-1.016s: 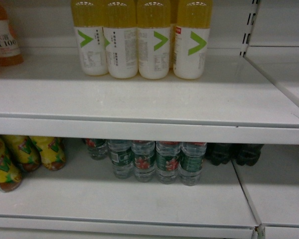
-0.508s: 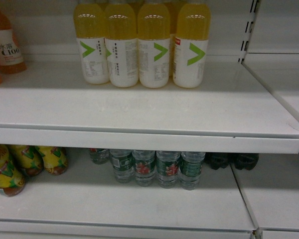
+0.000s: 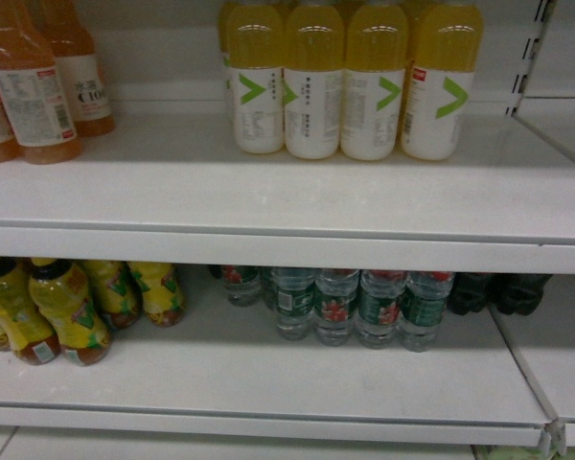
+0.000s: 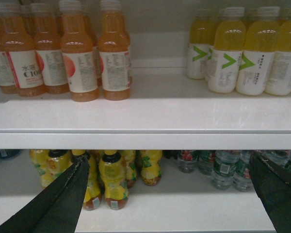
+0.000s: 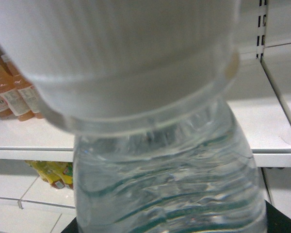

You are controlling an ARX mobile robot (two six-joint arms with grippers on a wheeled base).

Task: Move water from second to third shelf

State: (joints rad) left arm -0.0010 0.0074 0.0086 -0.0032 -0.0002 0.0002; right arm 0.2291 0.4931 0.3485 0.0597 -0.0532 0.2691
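Note:
A clear ribbed water bottle (image 5: 169, 170) with a white cap fills the right wrist view. My right gripper (image 5: 172, 225) is shut on its lower body, and only dark finger edges show at the bottom corners. More water bottles (image 3: 337, 307) with green labels stand in a row on the lower shelf (image 3: 268, 383) in the head view, under the upper shelf (image 3: 287, 196). My left gripper (image 4: 168, 162) is open in front of the lower shelf, its dark fingers (image 4: 63, 199) wide apart with nothing between them. Neither gripper appears in the head view.
Yellow bottles with green chevrons (image 3: 364, 86) stand at the back of the upper shelf, with orange drink bottles (image 3: 29, 96) to their left. On the lower shelf are yellow-wrapped bottles (image 3: 57, 307) at the left and dark bottles (image 3: 498, 292) at the right. A slotted upright (image 3: 532, 48) bounds the bay on the right.
The head view has swung left: every bottle and shelf now sits further right in the frame, and more orange and yellow-wrapped bottles show at the left.

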